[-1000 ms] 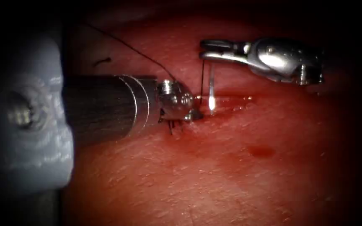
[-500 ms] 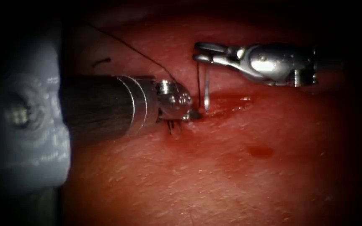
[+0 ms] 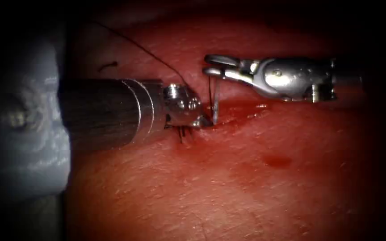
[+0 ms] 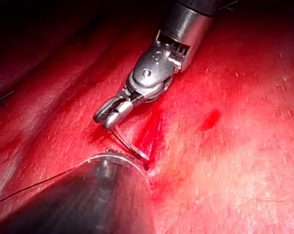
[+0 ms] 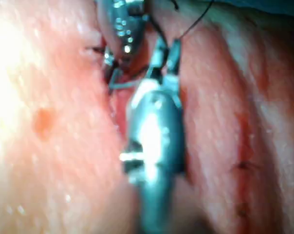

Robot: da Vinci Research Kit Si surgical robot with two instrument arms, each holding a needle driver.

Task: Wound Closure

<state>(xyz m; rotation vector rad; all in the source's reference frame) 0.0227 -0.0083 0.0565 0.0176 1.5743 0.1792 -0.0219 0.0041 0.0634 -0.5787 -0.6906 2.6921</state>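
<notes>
Moved: my R tool, the silver wristed needle driver, has slid left vs a second ago, carrying the thin curved steel needle closer to my L tool; the dark-shafted L driver w/ silver wrist barely shifted.
R jaws: clamped on needle's upper end (clearest in L wrist view: tool, needle).
Needle: hangs down from R jaws; lower end meets the wet red pork-belly tissue at the cut, just beside L tip. In or only touching, I can't tell.
L jaws: tip pressed at the cut, I can't tell if parted or closed.
Thread: fine black strand runs up-left from L wrist.
Fluid: red pool R of the cut.
</notes>
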